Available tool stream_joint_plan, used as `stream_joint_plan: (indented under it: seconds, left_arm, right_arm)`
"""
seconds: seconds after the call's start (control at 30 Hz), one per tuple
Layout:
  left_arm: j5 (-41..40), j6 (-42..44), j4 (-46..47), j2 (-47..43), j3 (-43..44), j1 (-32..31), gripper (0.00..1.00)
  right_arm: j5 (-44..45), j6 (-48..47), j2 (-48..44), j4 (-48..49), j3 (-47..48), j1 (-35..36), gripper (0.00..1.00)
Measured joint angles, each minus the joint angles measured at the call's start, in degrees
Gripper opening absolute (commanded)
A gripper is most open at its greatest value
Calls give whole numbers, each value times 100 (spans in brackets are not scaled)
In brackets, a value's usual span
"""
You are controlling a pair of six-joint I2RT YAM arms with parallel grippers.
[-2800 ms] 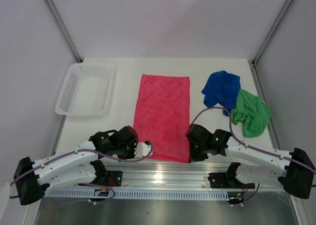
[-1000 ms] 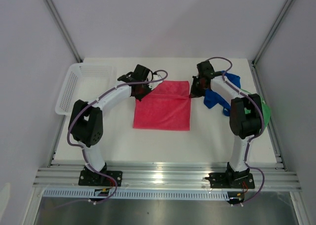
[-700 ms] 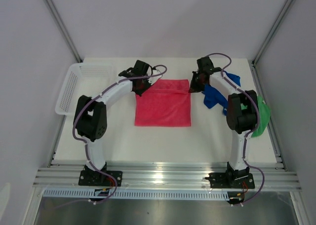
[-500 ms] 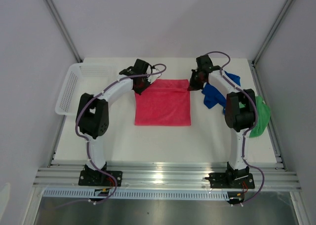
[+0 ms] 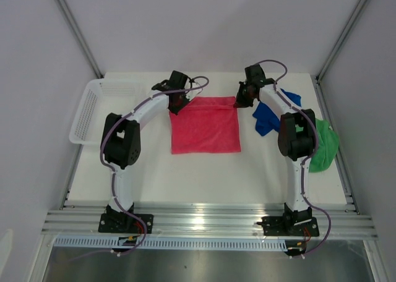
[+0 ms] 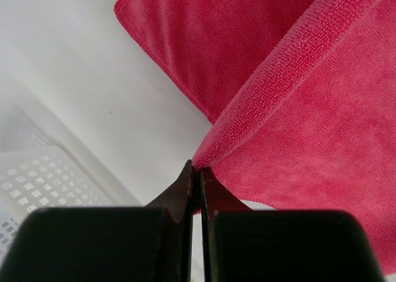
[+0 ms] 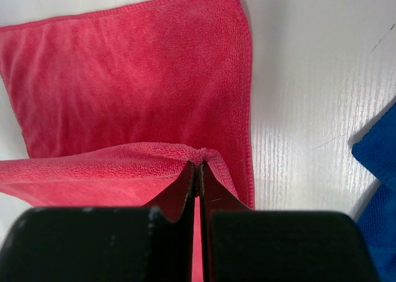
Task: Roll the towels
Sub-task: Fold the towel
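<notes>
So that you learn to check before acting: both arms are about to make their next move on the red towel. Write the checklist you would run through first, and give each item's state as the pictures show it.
1. Left gripper shut on a corner of the red towel: ok.
2. Right gripper shut on the other lifted corner: ok.
3. Red towel doubled over on itself: ok.
4. Held edge lying flat on the layer below: not ok, it arches up.
5. Blue towel apart from the red towel: ok, bare table shows between them.
6. Basket apart from the red towel: ok.
</notes>
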Motion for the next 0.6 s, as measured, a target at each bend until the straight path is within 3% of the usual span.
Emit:
stream_joint_plan:
  seconds: [0.5,0.6]
  left_arm:
    - [-37,83,111,522,496,42,1]
    - [-50,85,142,649,662,42,6]
  right_arm:
    - [221,256,297,129,168,-35,0]
    - [306,302,297,186,168,-44,0]
